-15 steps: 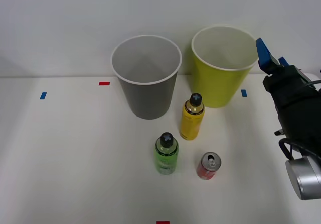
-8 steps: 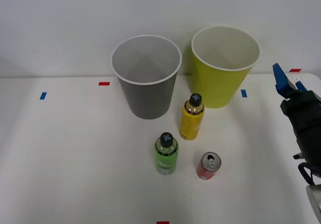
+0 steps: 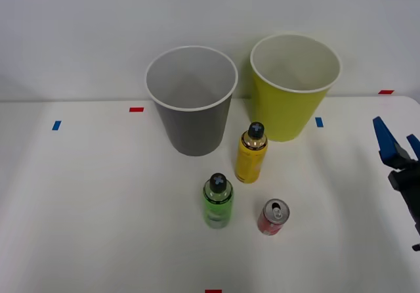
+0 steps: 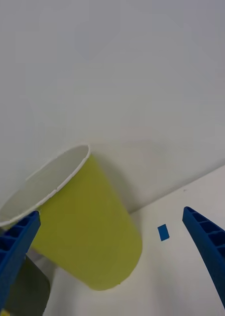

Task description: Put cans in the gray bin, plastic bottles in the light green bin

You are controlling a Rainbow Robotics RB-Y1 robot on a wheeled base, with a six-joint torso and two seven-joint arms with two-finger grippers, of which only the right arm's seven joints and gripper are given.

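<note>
Right gripper (image 3: 398, 141): wide, empty, well right of the light green bin (image 3: 292, 96). We should descend squarely over the can (image 3: 272, 217), avoiding the green bottle (image 3: 218, 201).

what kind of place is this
Probably a robot test bench, not a home: a bare white table against a blank wall, coloured tape marks on it, and two bins, gray and green.

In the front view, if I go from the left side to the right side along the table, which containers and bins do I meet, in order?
gray bin → green bottle → yellow bottle → red can → light green bin → right gripper
</note>
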